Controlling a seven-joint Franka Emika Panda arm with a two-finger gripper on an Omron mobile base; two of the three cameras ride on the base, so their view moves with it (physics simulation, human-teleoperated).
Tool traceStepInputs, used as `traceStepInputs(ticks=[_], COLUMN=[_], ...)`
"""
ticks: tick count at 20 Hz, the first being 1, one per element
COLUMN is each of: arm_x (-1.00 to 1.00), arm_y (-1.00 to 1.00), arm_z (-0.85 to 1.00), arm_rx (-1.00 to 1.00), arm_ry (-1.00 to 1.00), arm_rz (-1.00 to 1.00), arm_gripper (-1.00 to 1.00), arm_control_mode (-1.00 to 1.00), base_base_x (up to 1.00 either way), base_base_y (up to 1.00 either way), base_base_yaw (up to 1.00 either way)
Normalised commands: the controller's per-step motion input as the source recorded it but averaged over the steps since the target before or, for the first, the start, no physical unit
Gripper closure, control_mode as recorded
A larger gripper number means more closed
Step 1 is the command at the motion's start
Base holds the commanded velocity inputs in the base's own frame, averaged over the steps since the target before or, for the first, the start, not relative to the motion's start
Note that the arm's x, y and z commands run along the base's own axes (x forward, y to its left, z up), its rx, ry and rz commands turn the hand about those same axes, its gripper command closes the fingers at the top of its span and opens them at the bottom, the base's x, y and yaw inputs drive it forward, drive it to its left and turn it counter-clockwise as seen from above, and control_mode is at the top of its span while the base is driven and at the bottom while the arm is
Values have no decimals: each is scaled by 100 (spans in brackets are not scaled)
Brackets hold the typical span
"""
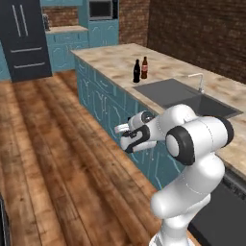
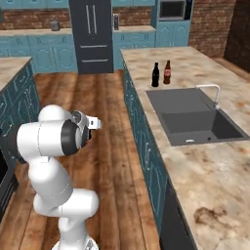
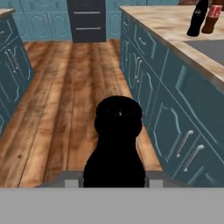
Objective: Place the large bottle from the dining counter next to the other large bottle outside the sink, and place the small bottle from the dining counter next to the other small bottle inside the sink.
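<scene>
My gripper (image 3: 114,180) is shut on an all-black bottle (image 3: 116,140), which stands upright between the fingers; I cannot tell whether it is the large or the small one. The hand (image 1: 121,129) (image 2: 97,123) hangs over the wood floor, left of the teal-based stone counter (image 1: 115,60), pointing along the aisle. On that counter, just beyond the sink (image 1: 168,91) (image 2: 195,122) and outside it, a black bottle (image 1: 136,71) (image 2: 155,75) stands close beside a reddish-brown bottle (image 1: 144,67) (image 2: 167,72) of about the same height. Both also appear at the upper right of the hand view.
A thin silver faucet (image 1: 199,81) (image 2: 215,93) stands at the sink's far side. A second counter (image 2: 10,66) flanks the aisle on the left. A dark fridge (image 1: 26,38) (image 2: 91,34) and teal cabinets close the far end. The wood floor (image 2: 107,146) between the counters is open.
</scene>
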Motion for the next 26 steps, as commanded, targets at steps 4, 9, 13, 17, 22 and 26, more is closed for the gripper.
traceStepInputs(ticks=[4,9,13,17,22,26], arm_x=[0,0,0,0,0,0], arm_y=[0,0,0,0,0,0], arm_z=[0,0,0,0,0,0], arm_rx=[0,0,0,0,0,0], arm_ry=[0,0,0,0,0,0], arm_rz=[0,0,0,0,0,0], arm_gripper=[100,100,100,100,100,100], arm_control_mode=[100,100,100,100,100,100], base_base_x=[67,44,27,14,7,5], base_base_y=[55,55,45,41,58,65], base_base_yaw=[-39,-41,-42,-41,-41,-42])
